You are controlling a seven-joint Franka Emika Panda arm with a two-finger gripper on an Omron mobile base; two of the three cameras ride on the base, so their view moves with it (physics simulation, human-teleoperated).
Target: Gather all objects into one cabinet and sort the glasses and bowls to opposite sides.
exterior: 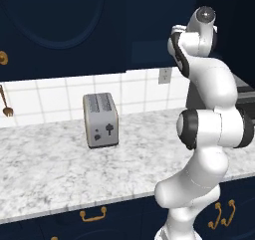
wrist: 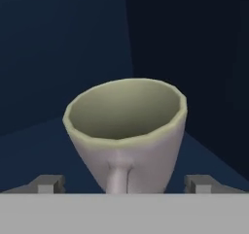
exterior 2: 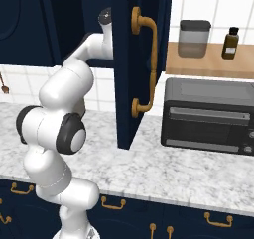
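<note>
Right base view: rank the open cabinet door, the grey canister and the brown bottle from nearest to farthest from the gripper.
1. Open cabinet door, just beside the gripper.
2. Grey canister, on the wooden shelf, right of the door.
3. Brown bottle, farther right on that shelf.

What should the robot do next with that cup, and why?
Probably close the pincer on the pale cup. In the hand view, the cup stands upright on the dark cabinet shelf, right between the two fingertips, which are spread wide on either side and do not seem to be touching it.
</note>
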